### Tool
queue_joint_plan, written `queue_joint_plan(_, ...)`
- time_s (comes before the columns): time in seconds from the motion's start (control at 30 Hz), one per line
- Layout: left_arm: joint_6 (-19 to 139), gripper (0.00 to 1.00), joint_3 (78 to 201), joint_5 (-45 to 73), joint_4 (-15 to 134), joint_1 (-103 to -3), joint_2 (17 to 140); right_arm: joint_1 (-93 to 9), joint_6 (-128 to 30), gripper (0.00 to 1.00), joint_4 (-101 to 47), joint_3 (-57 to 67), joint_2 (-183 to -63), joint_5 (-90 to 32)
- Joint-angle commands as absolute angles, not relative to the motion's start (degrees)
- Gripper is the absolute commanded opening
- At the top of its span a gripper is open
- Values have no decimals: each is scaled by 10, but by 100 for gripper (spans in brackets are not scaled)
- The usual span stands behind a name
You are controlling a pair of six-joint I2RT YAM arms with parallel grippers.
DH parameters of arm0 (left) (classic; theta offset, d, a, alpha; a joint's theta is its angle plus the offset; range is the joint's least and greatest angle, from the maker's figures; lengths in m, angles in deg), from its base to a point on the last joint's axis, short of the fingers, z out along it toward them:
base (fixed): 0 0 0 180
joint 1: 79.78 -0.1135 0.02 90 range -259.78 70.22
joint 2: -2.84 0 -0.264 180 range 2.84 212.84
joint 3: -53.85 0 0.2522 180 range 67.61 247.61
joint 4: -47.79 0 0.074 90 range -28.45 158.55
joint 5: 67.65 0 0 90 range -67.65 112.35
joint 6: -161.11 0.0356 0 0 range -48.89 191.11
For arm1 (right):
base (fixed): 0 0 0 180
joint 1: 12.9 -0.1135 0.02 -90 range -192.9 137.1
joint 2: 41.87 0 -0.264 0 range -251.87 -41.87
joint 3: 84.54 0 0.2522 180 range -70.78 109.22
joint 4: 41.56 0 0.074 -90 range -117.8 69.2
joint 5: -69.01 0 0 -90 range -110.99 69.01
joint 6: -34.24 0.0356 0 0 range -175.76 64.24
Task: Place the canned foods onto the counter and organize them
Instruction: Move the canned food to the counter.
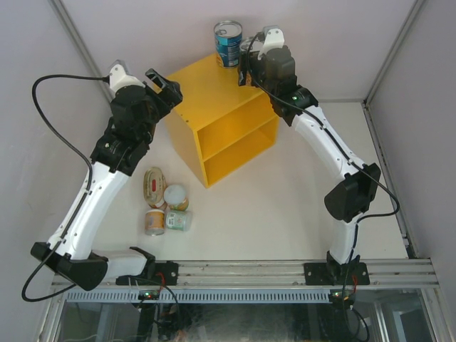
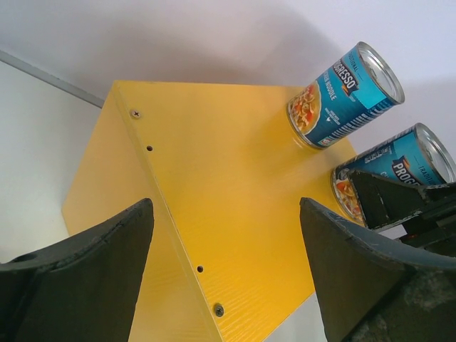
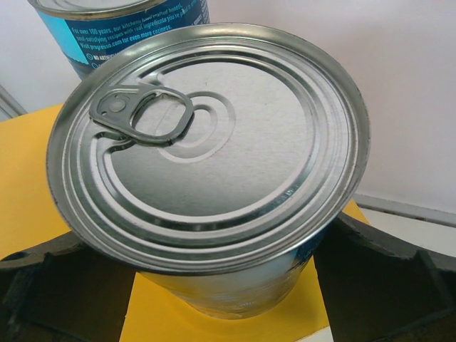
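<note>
Place: robot lab test cell.
Enclosure: bare white panels [image 1: 142, 28] around white table [image 1: 285, 206].
6 o'clock: aluminium mounting rail [image 1: 249, 269].

Tall blue-labelled metal can [image 2: 345, 96], on the far corner of the yellow box-shaped shelf unit [image 2: 214, 199]: brand "PROGRESSO", with "TRADITIONAL" above it and "NOODLE" below. Second tall blue-labelled can [image 2: 399, 167], just beside the first at the unit's top edge: "PROG…" and "TRADITION…", remainder hidden. Fine white print on the first can, right wrist view: "over 100 years"; the rest is partly legible.
</note>
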State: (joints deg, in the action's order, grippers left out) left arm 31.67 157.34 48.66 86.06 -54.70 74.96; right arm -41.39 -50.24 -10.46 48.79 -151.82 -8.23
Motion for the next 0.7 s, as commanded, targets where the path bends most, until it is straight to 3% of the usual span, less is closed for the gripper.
queue_joint_plan(0.0,324,87,1580,472,842,-551,745,-407,-485,90,-128,511,-1500,-84)
queue_joint_plan(0.27,324,87,1606,466,859,-552,751,-405,-485,98,-120,512,-1482,-89)
queue_joint_plan(0.67,324,88,1611,465,872,-553,742,-403,-474,100,-99,503,-1458,-91)
